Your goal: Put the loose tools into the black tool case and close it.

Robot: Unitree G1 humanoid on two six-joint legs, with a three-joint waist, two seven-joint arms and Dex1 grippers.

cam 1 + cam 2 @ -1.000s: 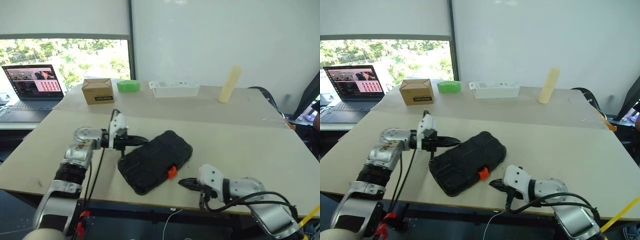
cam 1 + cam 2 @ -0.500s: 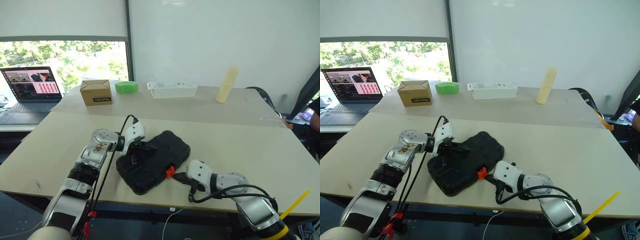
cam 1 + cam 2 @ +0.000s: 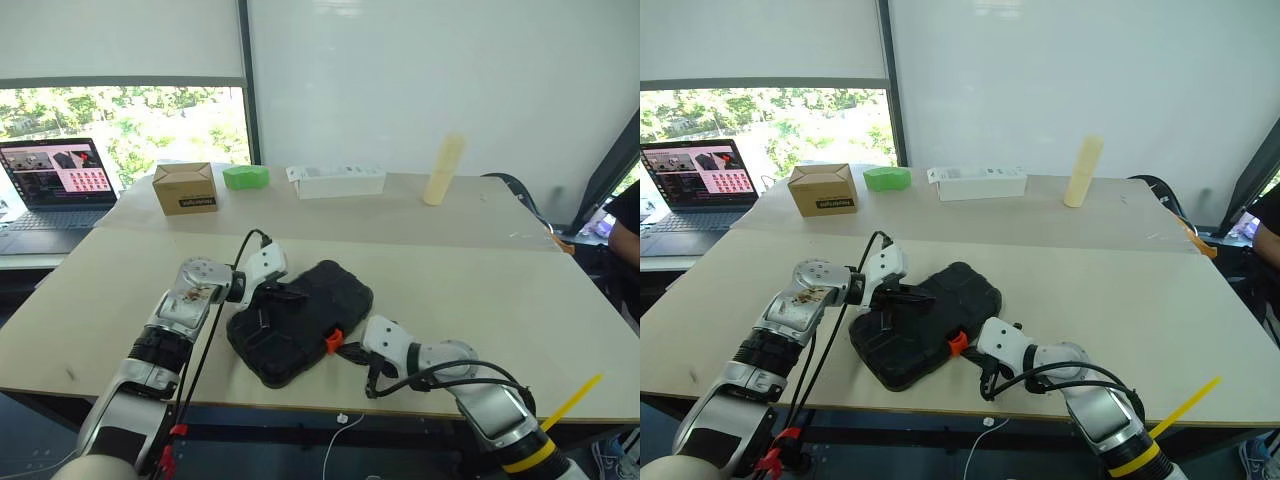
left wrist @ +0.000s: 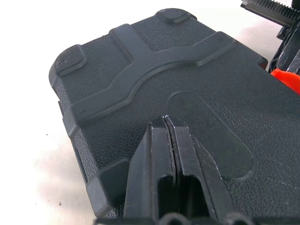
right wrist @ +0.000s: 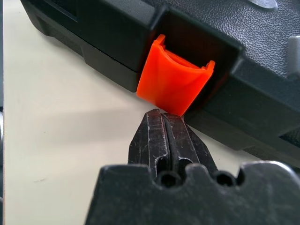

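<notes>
Black tool case (image 3: 300, 320) lies closed under the left gripper (image 4: 167, 123), fingers pressed together on its lid; the right gripper (image 5: 164, 117), also closed, meets its orange latch (image 5: 175, 83).

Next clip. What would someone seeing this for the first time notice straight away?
The black tool case lies closed near the front edge of the table, its lid down. The left gripper, shut, rests on the lid, while the right gripper, also shut, has its tips right at the orange latch on the case's front side. Behind, a cardboard box and a laptop stand at the far left.
</notes>
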